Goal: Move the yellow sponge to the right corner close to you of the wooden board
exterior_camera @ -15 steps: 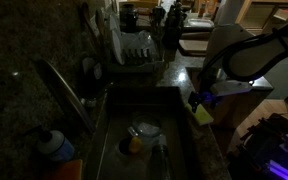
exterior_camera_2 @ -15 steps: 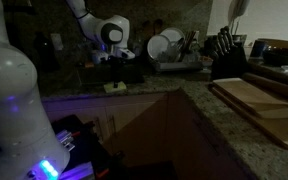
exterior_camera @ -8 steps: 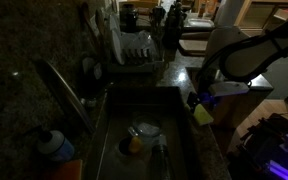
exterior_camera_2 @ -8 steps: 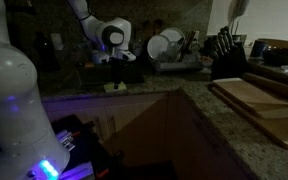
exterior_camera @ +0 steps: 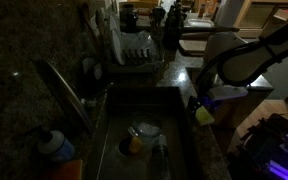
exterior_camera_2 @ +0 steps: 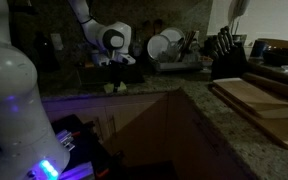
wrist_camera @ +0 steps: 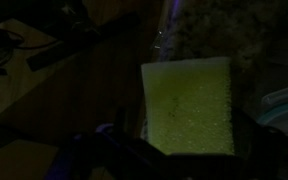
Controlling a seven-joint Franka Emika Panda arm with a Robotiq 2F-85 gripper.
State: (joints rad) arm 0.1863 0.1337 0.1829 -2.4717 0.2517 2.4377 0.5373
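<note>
Yellow sponge (wrist_camera: 189,105) flat on table (exterior_camera_2: 234,135) edge beside sink (exterior_camera: 144,115), gripper (exterior_camera: 197,100) just above. Jaws are released, wide open. Wooden board (exterior_camera_2: 256,98) well apart from sponge.

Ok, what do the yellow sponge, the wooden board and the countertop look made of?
Yellow sponge: soft foam, matte; its face looks finely pored in the wrist view.
Wooden board: probably light wood, smooth; pale tan with layered edges.
Countertop: stone, likely granite; speckled, though the dim light hides its sheen.
</note>
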